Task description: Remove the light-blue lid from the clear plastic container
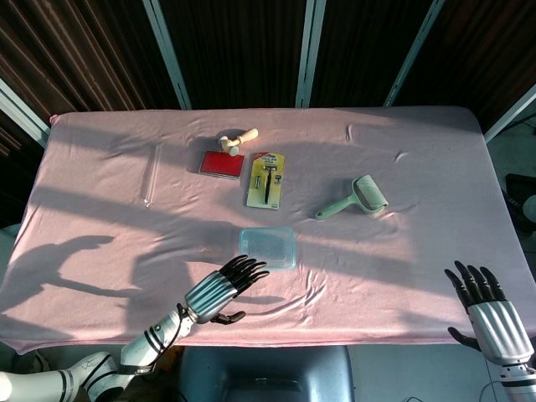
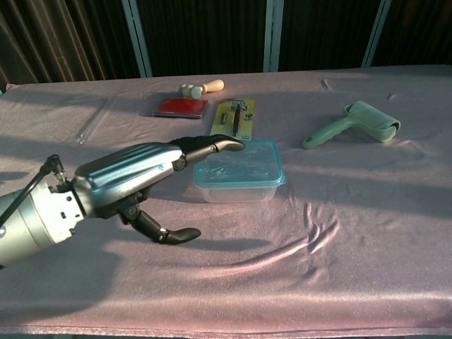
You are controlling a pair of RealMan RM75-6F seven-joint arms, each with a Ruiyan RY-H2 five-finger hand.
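Note:
A clear plastic container [image 1: 267, 249] [image 2: 240, 185] with a light-blue lid [image 2: 239, 162] stands near the table's middle, lid on. My left hand [image 1: 222, 288] [image 2: 145, 178] hovers just left of and in front of it, fingers stretched out toward the lid, thumb hanging below, holding nothing. In the chest view its fingertips [image 2: 227, 145] overlap the lid's far-left corner; whether they touch is unclear. My right hand [image 1: 488, 309] stays open past the table's front right edge, far from the container.
Pink cloth covers the table [image 1: 109, 234]. Behind the container lie a yellow card with a razor [image 1: 265, 179], a red stamp pad [image 1: 220, 163], a wooden stamp [image 1: 237, 140] and a green roller [image 1: 355, 198]. A clear rod [image 1: 152, 174] lies far left.

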